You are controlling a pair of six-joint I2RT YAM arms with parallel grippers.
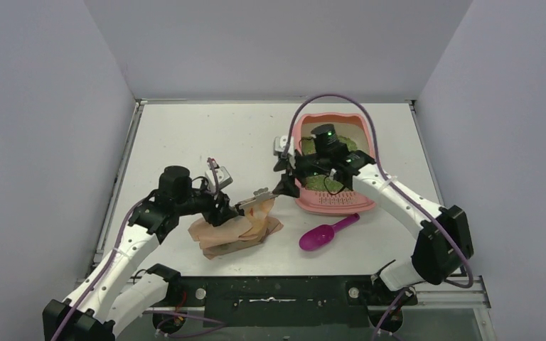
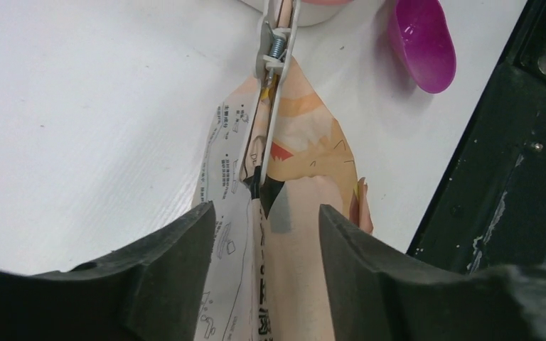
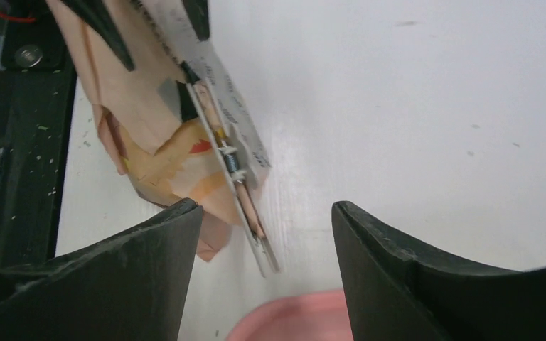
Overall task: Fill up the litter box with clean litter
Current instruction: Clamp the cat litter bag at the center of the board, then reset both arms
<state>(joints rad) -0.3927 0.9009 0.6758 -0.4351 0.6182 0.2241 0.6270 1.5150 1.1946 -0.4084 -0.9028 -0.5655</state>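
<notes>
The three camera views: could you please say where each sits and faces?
Top external: above and behind, looking down on white table; left arm, right arm visible.
Left wrist: looks along its black fingers at the peach paper bag with white spring clip.
Right wrist: looks past its fingers at that bag from the opposite side.
Wrist views share bag and clip.

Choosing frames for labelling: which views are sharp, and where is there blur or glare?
Top external: sharp, evenly lit, soft shadow beside the scoop. Left wrist: print on the bag fairly crisp. Right wrist: the clip blurred at its near end, table bright but not blown out.
</notes>
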